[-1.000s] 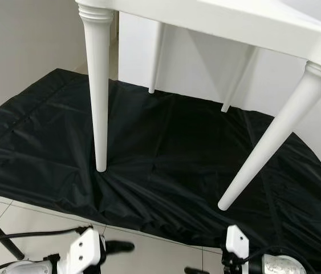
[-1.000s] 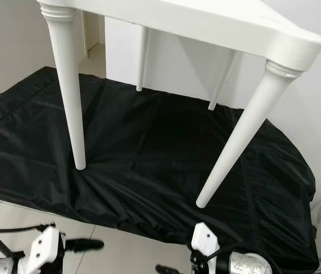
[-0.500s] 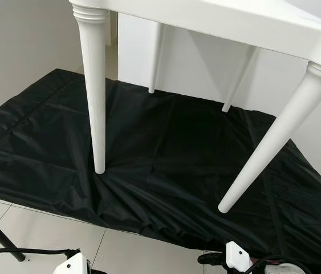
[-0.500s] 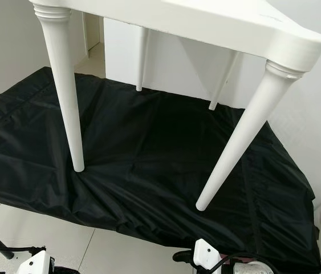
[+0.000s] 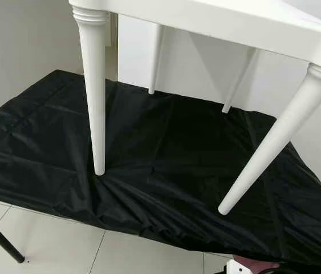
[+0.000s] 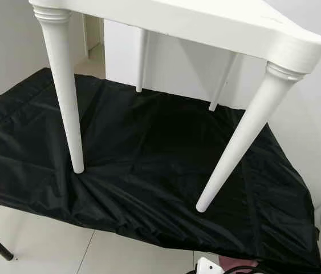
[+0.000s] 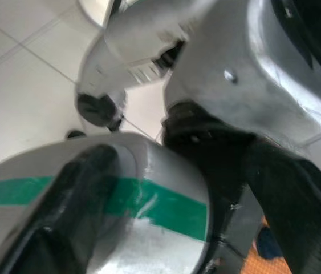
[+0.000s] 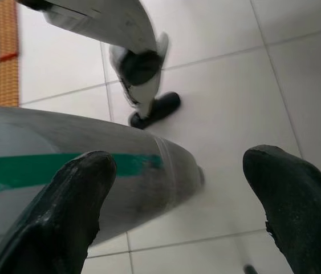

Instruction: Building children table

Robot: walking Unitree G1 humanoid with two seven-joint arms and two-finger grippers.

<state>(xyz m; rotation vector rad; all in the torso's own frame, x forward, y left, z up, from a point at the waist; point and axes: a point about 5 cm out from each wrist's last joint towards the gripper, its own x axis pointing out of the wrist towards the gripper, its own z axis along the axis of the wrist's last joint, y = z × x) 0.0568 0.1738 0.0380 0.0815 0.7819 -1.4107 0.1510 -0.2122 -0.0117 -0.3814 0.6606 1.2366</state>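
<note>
White table (image 5: 217, 23) stands upright on black sheet (image 5: 166, 154), four legs down. Left gripper (image 7: 166, 211) and right gripper (image 8: 177, 200) gaping, empty, beside robot's legs. Risk: sheet slips, table skids.

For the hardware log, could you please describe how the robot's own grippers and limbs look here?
Both grippers, left and right, have two thick matte-black fingers with rounded tips. Behind them show silver metal body parts with a green band, glossy and curved.

We hang both arms low beside our silver legs. Our left gripper (image 7: 171, 222) has its fingers spread apart, and our right gripper (image 8: 177, 211) likewise, over floor tiles.
</note>
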